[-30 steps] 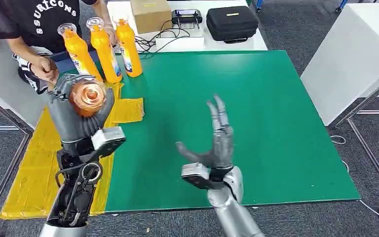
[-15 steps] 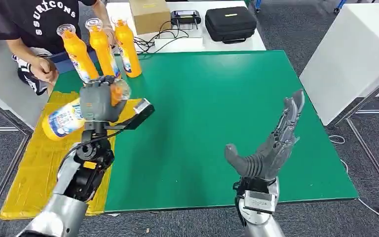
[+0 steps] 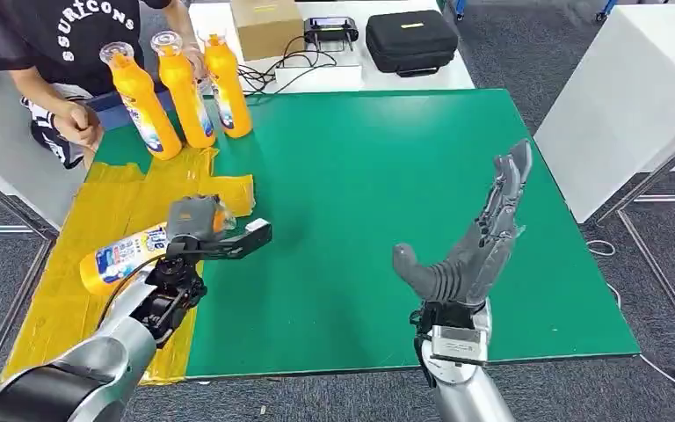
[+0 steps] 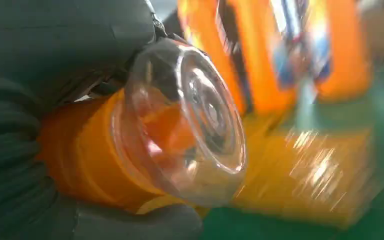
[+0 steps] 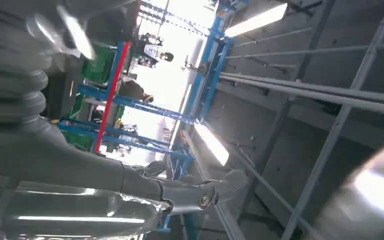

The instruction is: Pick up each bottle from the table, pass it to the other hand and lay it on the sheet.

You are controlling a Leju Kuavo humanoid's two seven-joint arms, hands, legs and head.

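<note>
Since half a second ago the left hand [image 3: 192,220] has come down with its bottle [image 3: 127,255], which now lies nearly flat, low over the yellow sheet [image 3: 70,290]; whether it touches the sheet cannot be told. The right hand [image 3: 479,246] has risen and shifted sideways.

The green desk [image 3: 387,176] takes up most of the head view, with the crinkled yellow sheet spread along its left edge. A person in a black shirt [image 3: 61,35] with white lettering reading "SURICONS", as far as it can be made out, sits at the far left corner. Beyond the green surface stand a cardboard box [image 3: 268,25] and a black case [image 3: 413,40].

The right hand hangs over the desk's near right part, fingers spread and stretched upward, thumb out to the side, holding nothing.

The left hand grips the bottle around its neck, just behind the cap. The bottle is orange with a white and blue label whose large print seems to read "Tide". Its base points toward the near left, its cap toward the desk's middle. In the left wrist view the cap [image 4: 190,125] is a clear plastic dome over an orange top, with grey fingers [image 4: 15,165] wrapped around the orange neck.

Three matching orange bottles [image 3: 185,92] stand upright in a row at the sheet's far end, near the person.
</note>
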